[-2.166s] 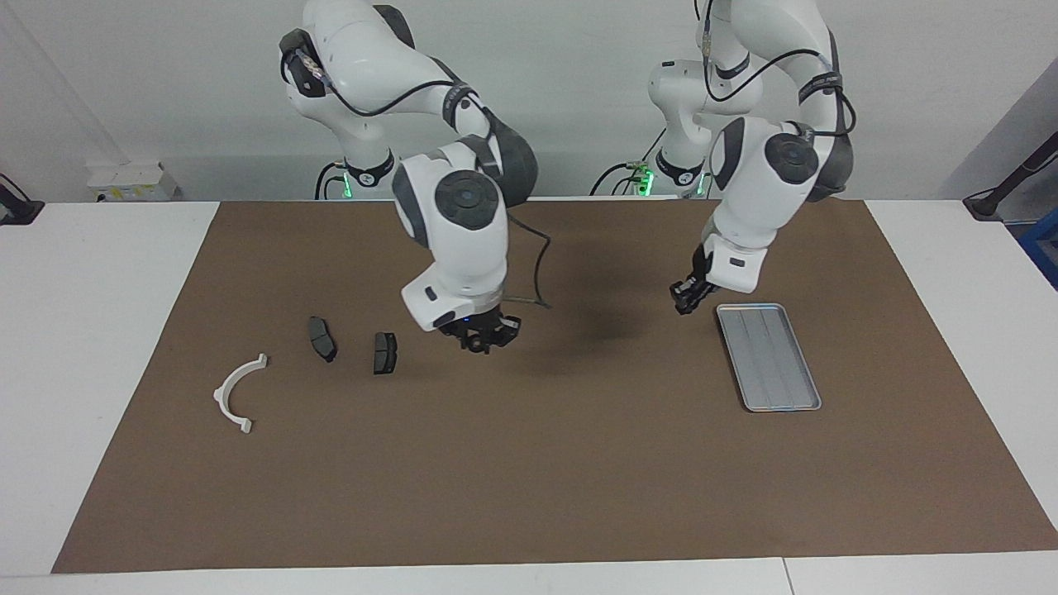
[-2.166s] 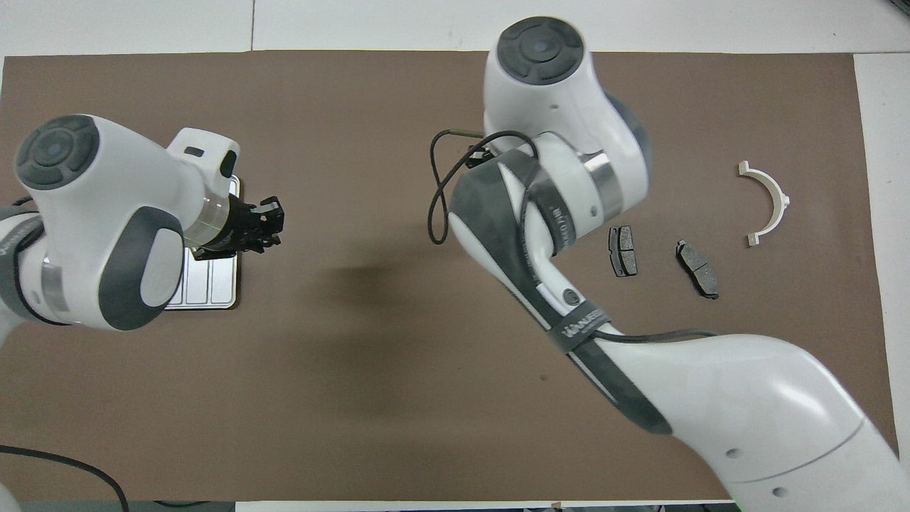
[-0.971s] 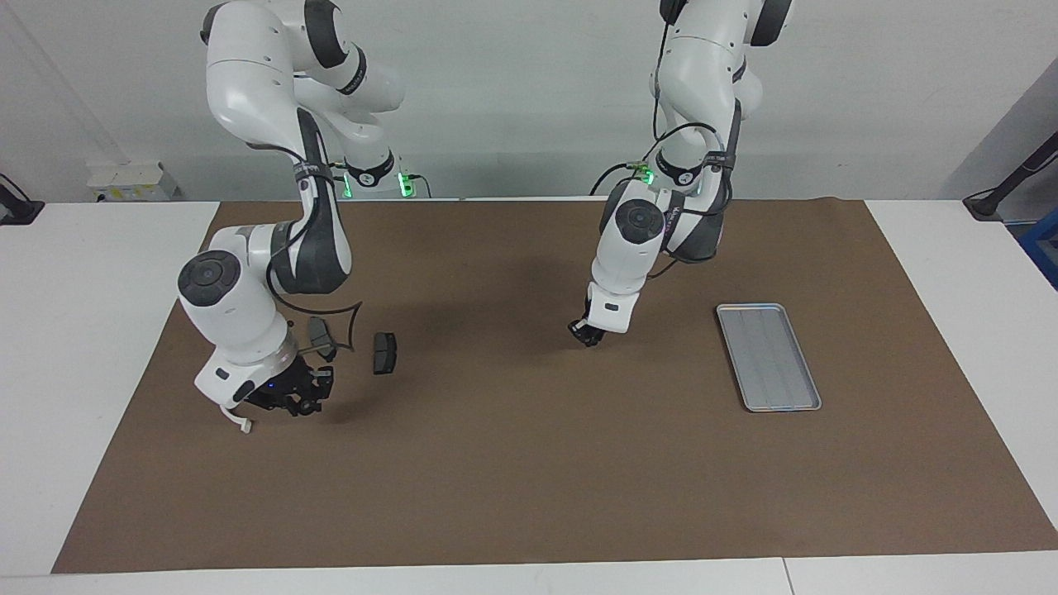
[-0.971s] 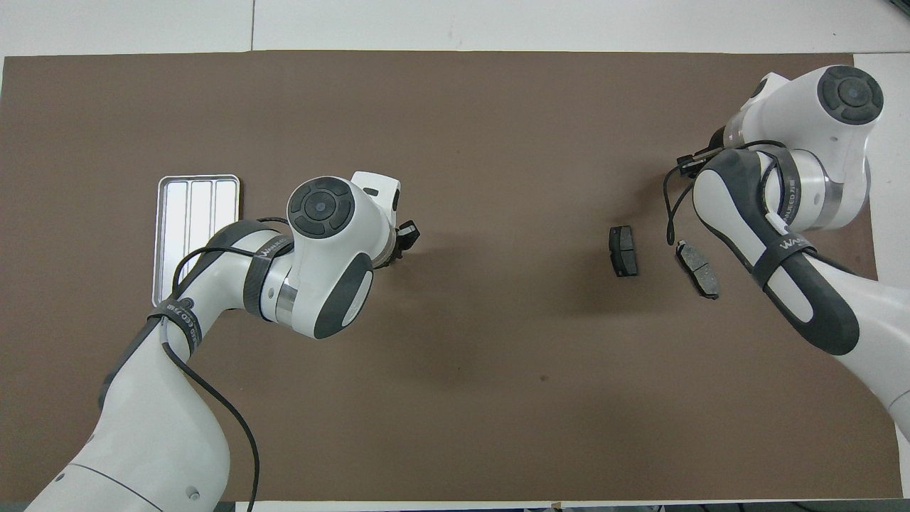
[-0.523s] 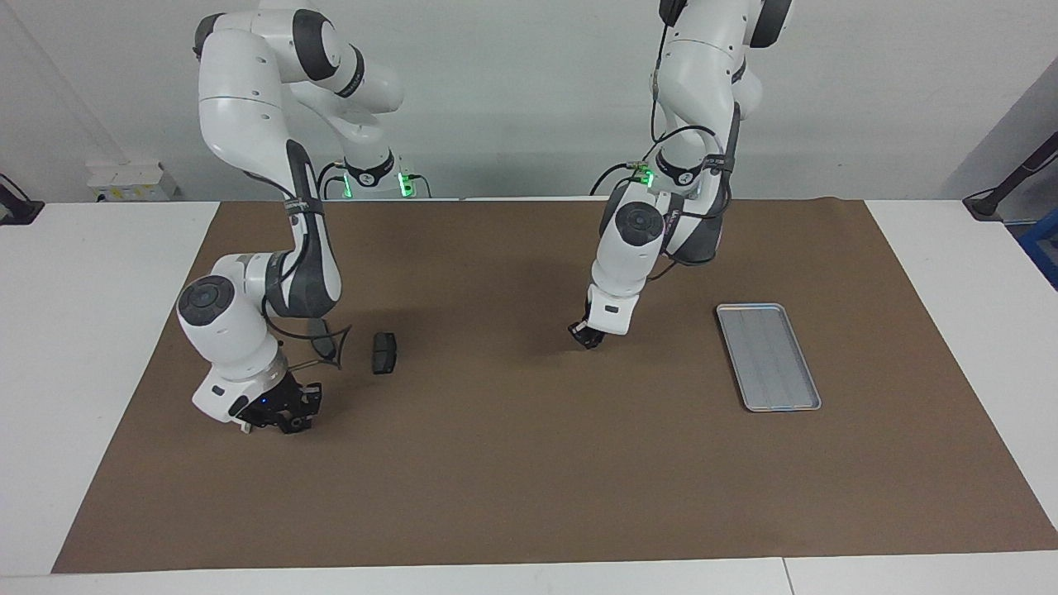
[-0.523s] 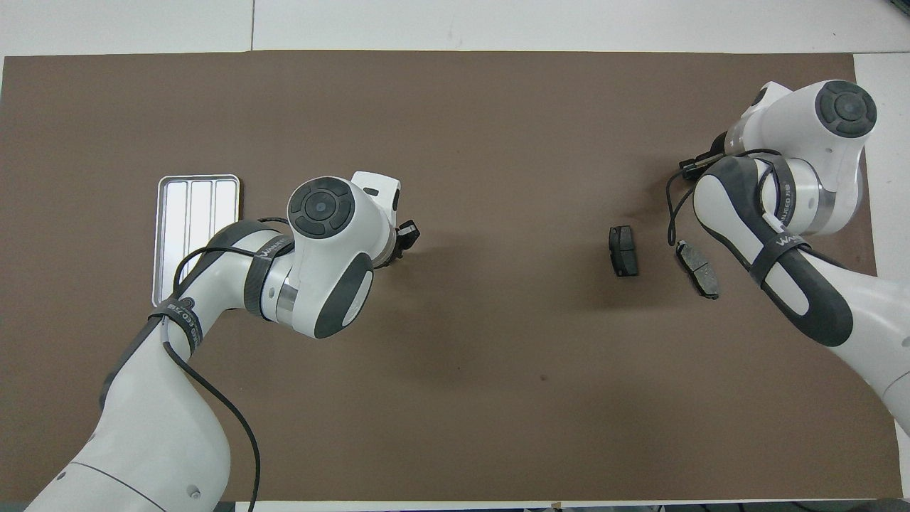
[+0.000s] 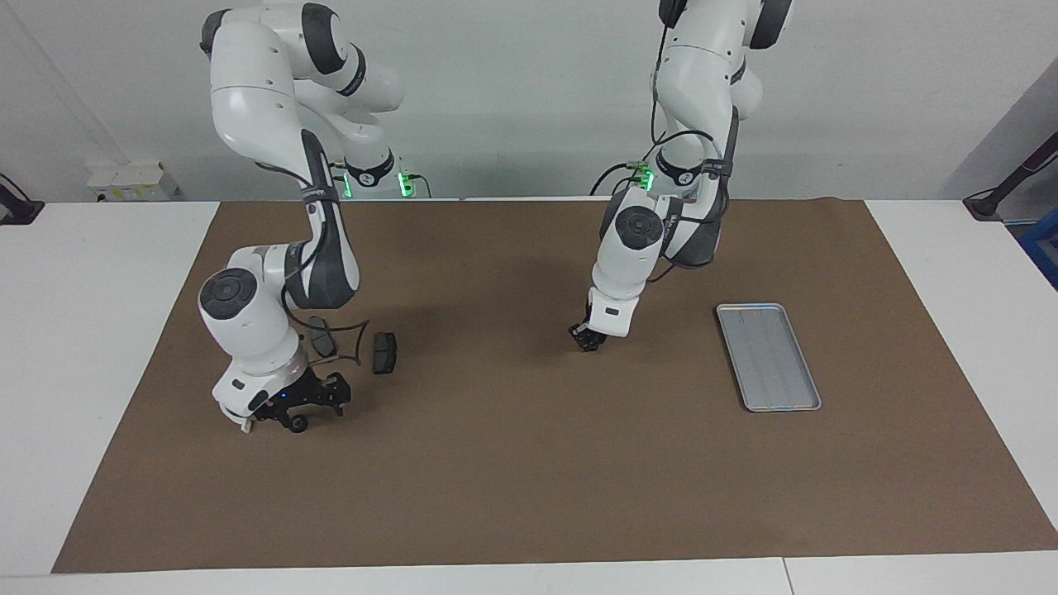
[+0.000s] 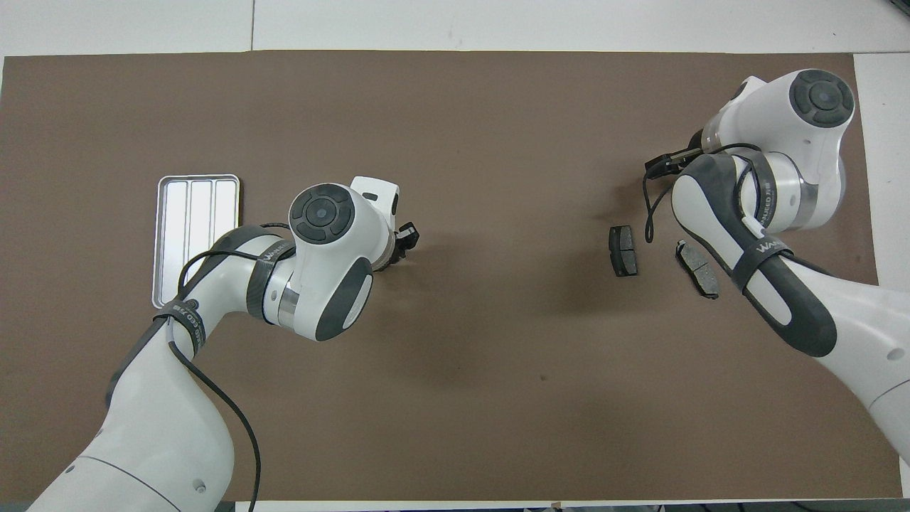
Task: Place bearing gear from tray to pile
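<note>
The silver ribbed tray (image 7: pixel 769 355) lies bare toward the left arm's end of the table; it also shows in the overhead view (image 8: pixel 192 235). The pile is at the right arm's end: two dark brake pads (image 7: pixel 384 353) (image 8: pixel 623 250) and a white bracket, of which only one end (image 7: pixel 245 426) shows past the right arm. My right gripper (image 7: pixel 302 405) is low over the mat beside the bracket, open. A small dark round bearing gear (image 7: pixel 296 425) sits just under it on the mat. My left gripper (image 7: pixel 588 339) waits over the mat's middle.
A brown mat (image 7: pixel 529 479) covers the table. The right arm's elbow and cable hang over the brake pad nearer the bracket (image 7: pixel 322 337). In the overhead view the right arm (image 8: pixel 753 213) hides the bracket and the gear.
My right gripper shifted a little toward the mat's middle and its fingers have spread, leaving the gear on the mat by the bracket. The left arm has hardly moved.
</note>
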### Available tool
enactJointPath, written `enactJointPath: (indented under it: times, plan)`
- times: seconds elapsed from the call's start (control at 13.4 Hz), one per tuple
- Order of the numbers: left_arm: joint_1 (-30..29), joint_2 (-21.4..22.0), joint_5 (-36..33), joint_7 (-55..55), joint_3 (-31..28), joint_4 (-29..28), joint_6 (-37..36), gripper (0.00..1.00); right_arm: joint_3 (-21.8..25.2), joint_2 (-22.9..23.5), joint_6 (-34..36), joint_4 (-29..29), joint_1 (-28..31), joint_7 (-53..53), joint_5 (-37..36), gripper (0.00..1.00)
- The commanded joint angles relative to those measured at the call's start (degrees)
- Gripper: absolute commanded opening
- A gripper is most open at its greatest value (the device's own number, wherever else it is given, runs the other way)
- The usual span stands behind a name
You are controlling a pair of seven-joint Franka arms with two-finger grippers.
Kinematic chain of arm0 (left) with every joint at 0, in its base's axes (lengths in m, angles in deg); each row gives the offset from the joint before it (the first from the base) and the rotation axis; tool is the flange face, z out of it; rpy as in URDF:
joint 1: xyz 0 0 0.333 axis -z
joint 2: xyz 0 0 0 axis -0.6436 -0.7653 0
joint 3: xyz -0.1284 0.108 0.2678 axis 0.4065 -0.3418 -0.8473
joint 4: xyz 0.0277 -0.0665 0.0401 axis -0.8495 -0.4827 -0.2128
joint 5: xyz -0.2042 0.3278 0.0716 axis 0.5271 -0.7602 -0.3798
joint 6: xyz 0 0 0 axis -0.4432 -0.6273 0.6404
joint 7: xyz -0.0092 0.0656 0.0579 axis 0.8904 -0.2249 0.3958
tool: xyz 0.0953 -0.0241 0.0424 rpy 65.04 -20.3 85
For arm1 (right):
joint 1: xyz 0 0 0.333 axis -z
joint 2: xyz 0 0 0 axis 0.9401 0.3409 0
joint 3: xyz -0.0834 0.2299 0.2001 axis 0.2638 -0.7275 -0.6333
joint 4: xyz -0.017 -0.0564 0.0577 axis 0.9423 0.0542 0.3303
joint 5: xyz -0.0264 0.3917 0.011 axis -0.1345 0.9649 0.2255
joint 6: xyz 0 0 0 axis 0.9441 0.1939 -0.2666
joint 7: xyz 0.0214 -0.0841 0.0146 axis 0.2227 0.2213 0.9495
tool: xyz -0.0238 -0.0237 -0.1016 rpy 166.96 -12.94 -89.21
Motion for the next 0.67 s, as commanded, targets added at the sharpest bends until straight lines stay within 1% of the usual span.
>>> enactJointPath:
  times: [0.0,0.07,0.15,0.22,0.45,0.52,0.6]
  plan:
    - [0.0,2.16,-0.87,-0.42,-2.62,2.13,-6.7,1.0,-0.18,-1.8,8.64,-4.08,-5.98,-14.06,-0.19,1.0]
    - [-0.08,6.61,-0.87,0.27,-4.81,2.06,-9.52,1.0,-0.18,-1.81,10.76,-5.4,-9.49,-21.44,-0.1,1.0]
    - [-0.69,10.22,-0.96,0.63,-7.0,1.71,-12.59,1.0,-0.27,-1.98,11.74,-5.85,-12.66,-28.99,-0.01,1.0]
    - [-2.27,13.39,-0.96,2.2,-7.81,2.06,-16.63,1.0,-0.44,-2.16,11.66,-5.85,-15.65,-36.55,0.08,1.0]
    - [-11.04,21.39,-1.92,15.96,-7.91,2.67,-26.39,1.0,-0.44,-2.51,11.05,-5.85,-23.65,-51.52,0.43,1.0]
    - [-14.2,24.64,-2.79,20.71,-7.82,2.67,-29.9,1.0,-0.44,-2.25,10.61,-5.85,-26.81,-56.27,-0.01,1.0]
    - [-16.76,26.59,-2.89,23.89,-7.82,2.67,-32.38,1.0,-0.36,-1.03,10.61,-6.38,-30.06,-61.45,-0.36,1.0]
